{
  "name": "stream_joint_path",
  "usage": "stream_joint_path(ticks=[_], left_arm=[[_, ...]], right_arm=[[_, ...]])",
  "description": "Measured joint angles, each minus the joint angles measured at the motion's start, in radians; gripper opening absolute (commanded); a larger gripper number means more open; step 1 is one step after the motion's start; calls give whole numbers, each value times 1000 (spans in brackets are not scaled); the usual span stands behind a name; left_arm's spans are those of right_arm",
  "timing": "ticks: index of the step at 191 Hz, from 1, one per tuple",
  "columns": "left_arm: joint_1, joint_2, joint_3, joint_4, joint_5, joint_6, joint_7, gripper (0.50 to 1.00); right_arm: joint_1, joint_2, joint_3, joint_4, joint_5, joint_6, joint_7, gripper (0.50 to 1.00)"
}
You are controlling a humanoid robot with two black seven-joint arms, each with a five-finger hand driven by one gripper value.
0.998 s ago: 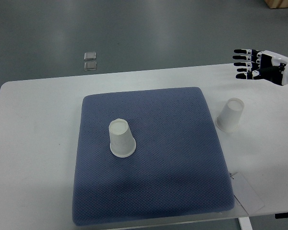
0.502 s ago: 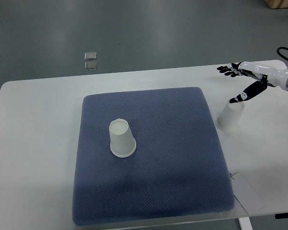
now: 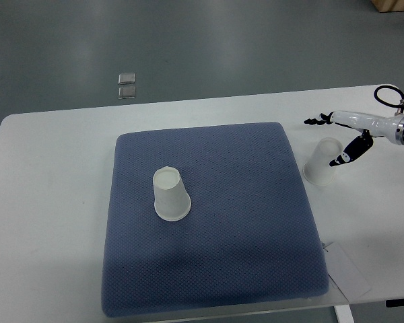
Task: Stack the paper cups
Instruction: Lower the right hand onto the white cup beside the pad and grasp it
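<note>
Two white paper cups stand upside down. One cup [image 3: 171, 195] is on the blue cushion [image 3: 222, 269], left of its middle. The other cup [image 3: 321, 162] stands on the white table just right of the cushion. My right hand [image 3: 337, 138] comes in from the right edge and is open around this cup: the fingers [image 3: 314, 122] reach past its far side and the thumb [image 3: 343, 157] lies against its right side. The hand is not closed on the cup. My left arm is not in view.
The white table [image 3: 47, 202] carries the cushion. A sheet of paper [image 3: 348, 272] lies at the cushion's near right corner. Two small clear squares [image 3: 126, 85] lie on the grey floor beyond the table.
My right hand has turned and come down towards the cup on the table, from above and behind it to straddling it, thumb now beside its right wall. The cups have not moved.
</note>
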Motion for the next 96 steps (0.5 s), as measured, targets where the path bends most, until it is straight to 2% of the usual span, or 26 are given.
stream_joint_path(ticks=[32, 41, 52, 63, 96], left_arm=[[0, 0, 0, 0, 0, 0, 0, 1000], [0, 0, 0, 0, 0, 0, 0, 1000], [0, 0, 0, 0, 0, 0, 0, 1000], [0, 0, 0, 0, 0, 0, 0, 1000], [0, 0, 0, 0, 0, 0, 0, 1000]], right_arm=[[-4, 3, -11, -7, -2, -11, 0, 901], [-4, 4, -14, -9, -3, -12, 0, 872], [-6, 6, -18, -13, -5, -12, 0, 860], [-7, 8, -24, -15, -9, -12, 0, 817], [-8, 16, -38, -35, -13, -13, 0, 797]])
